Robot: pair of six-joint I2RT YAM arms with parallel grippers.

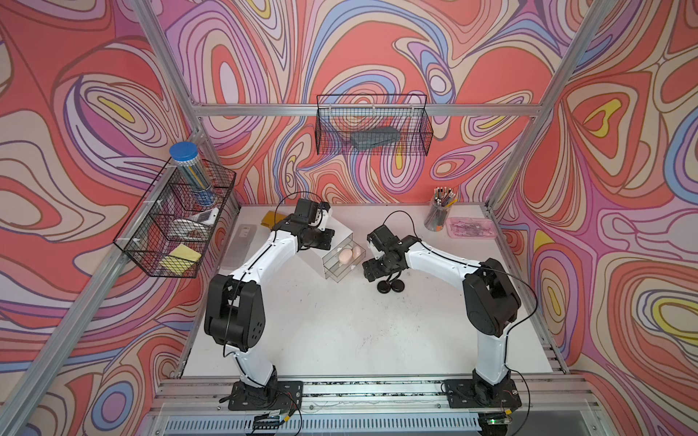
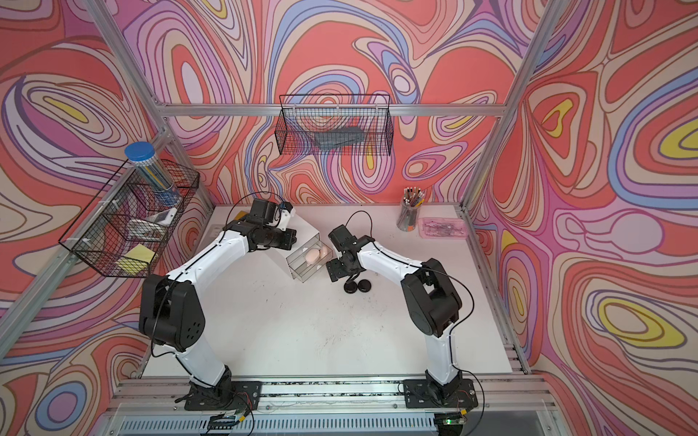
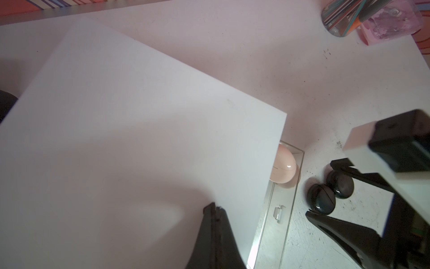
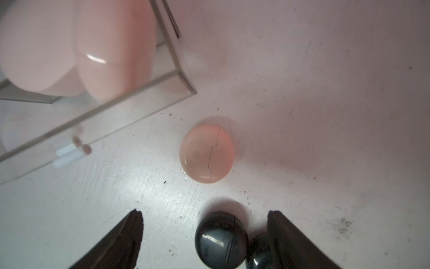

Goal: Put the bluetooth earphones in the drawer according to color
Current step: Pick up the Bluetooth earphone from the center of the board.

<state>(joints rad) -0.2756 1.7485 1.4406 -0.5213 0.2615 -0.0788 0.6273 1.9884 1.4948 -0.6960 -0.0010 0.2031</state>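
Note:
The drawer cabinet (image 1: 342,231) is a small white cube. Its top clear drawer (image 1: 332,272) is pulled out and holds two pale pink earphone cases (image 1: 344,256) (image 2: 324,252). My left gripper (image 3: 215,207) hovers over the cabinet's white top (image 3: 139,139), shut with nothing in it. In the right wrist view a third pink case (image 4: 206,153) lies on the table, just outside the drawer's corner (image 4: 176,76). Two glossy black cases (image 1: 384,287) (image 1: 397,285) lie side by side. My right gripper (image 4: 205,212) hangs open above them. One black case (image 4: 221,240) is between its fingers, the other (image 4: 258,251) partly behind a finger.
A cup of pencils (image 1: 438,215) and a shallow pink tray (image 1: 471,227) stand at the back right. A flat frosted box (image 1: 241,245) lies at the left. Wire baskets hang on the left wall (image 1: 173,226) and the back wall (image 1: 372,128).

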